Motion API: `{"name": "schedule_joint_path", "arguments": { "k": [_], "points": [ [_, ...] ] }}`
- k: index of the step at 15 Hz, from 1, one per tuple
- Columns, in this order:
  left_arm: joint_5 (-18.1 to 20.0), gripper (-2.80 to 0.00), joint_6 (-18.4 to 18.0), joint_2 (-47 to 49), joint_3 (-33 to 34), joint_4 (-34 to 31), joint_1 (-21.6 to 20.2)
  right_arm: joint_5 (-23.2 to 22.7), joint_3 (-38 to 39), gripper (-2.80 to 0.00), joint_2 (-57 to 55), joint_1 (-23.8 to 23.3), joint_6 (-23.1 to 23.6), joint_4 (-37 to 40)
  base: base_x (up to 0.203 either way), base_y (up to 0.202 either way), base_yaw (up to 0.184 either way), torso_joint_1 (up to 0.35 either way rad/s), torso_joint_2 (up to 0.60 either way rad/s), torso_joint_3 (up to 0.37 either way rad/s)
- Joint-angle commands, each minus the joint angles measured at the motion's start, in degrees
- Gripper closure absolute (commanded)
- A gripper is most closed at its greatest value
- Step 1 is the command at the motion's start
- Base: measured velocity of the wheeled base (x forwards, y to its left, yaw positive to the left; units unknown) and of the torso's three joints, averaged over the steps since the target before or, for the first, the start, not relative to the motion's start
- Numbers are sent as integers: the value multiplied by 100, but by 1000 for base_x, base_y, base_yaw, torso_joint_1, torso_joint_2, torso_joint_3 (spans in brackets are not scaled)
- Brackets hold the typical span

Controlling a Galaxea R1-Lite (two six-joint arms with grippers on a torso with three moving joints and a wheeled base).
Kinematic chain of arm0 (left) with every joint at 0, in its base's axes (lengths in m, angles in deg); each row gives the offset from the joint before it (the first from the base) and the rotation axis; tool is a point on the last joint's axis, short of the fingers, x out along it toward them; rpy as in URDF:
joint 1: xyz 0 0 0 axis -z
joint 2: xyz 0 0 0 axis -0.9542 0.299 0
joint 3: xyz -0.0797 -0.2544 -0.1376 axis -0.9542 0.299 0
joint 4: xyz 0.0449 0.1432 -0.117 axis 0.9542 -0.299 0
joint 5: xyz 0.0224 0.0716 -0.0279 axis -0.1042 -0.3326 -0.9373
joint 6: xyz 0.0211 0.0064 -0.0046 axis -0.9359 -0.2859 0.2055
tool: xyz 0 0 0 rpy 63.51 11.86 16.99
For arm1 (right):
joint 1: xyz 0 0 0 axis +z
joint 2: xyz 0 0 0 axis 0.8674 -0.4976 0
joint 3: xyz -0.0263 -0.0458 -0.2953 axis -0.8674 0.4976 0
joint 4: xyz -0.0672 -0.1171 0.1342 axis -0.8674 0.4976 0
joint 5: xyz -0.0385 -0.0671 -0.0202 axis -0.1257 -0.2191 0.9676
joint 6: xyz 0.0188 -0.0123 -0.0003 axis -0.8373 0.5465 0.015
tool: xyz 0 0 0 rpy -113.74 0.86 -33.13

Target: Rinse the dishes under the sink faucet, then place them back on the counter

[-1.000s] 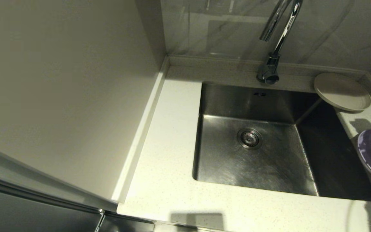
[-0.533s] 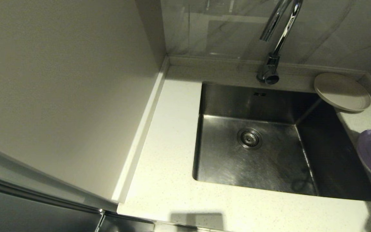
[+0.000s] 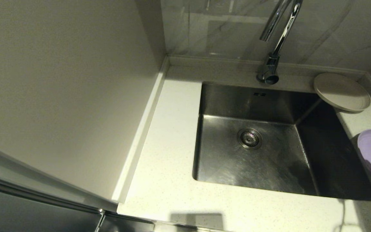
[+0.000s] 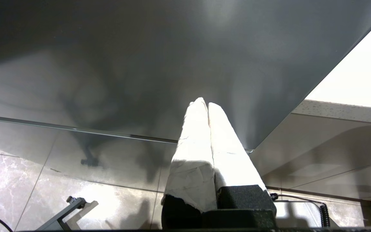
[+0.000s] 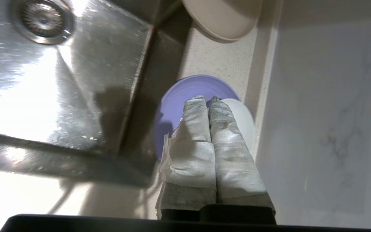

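Stainless sink (image 3: 253,154) holds only its drain strainer (image 3: 249,138); faucet (image 3: 274,48) at back. Cream plate (image 3: 341,91) overhangs the far right corner of counter (image 3: 166,154). Lilac plate (image 5: 175,106) carries white bowl (image 5: 242,122); right gripper (image 5: 208,98) hovers above them, clenched, empty. Left gripper (image 4: 207,103) parked, clenched, off-counter.

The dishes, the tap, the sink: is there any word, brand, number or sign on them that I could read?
None: no readable text in any view.
Beige plate: plain.
Purple plate and white bowl: plain.
Tap: bare chrome, no brand visible.
Sink: only two overflow slots and the drain, no marks.
Counter: speckles only.
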Motion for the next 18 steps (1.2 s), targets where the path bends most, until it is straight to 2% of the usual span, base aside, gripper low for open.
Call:
{"name": "schedule_joint_path", "arguments": {
  "k": [1, 4, 8, 12, 13, 16, 18],
  "points": [
    [-2, 0, 3, -9, 0, 2, 0, 17, 622, 0, 801, 131, 9, -285, 0, 0, 0, 0, 0, 0],
    [-2, 0, 3, -9, 0, 2, 0, 74, 1602, 0, 1495, 190, -168, -597, 0, 0, 0, 0, 0, 0],
    [-2, 0, 3, -9, 0, 2, 0, 654, 3248, 0, 2592, 603, -626, -892, 0, 0, 0, 0, 0, 0],
    [-2, 0, 3, -9, 0, 2, 0, 774, 5067, 0, 3706, 911, -1054, -2023, 0, 0, 0, 0, 0, 0],
    [-2, 0, 3, -9, 0, 2, 0, 788, 5336, 0, 4005, 942, -1171, -2188, 0, 0, 0, 0, 0, 0],
    [-2, 0, 3, -9, 0, 2, 0, 771, 5382, 0, 4479, 1084, -1618, -2010, 0, 0, 0, 0, 0, 0],
    [-2, 0, 3, -9, 0, 2, 0, 670, 5390, 0, 4575, 1071, -1680, -1979, 0, 0, 0, 0, 0, 0]
  ]
}}
